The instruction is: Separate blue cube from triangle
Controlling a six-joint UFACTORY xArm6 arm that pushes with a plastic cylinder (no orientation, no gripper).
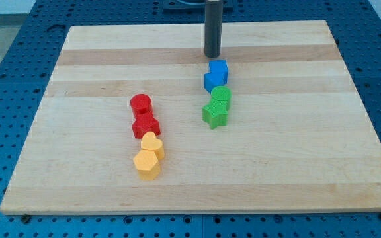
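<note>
My tip (212, 55) stands on the board just above the blue cube (219, 67), very close to its top edge. A second blue block (211, 82), which may be the triangle, touches the cube's lower left side. Below them, a green round block (221, 96) and a green star-like block (215, 114) continue the column, each touching its neighbour.
A red cylinder (140, 104) and a red star-like block (145, 125) sit left of centre. A yellow heart (153, 143) and a yellow hexagon (147, 164) lie just below them. The wooden board (309, 145) rests on a blue perforated table.
</note>
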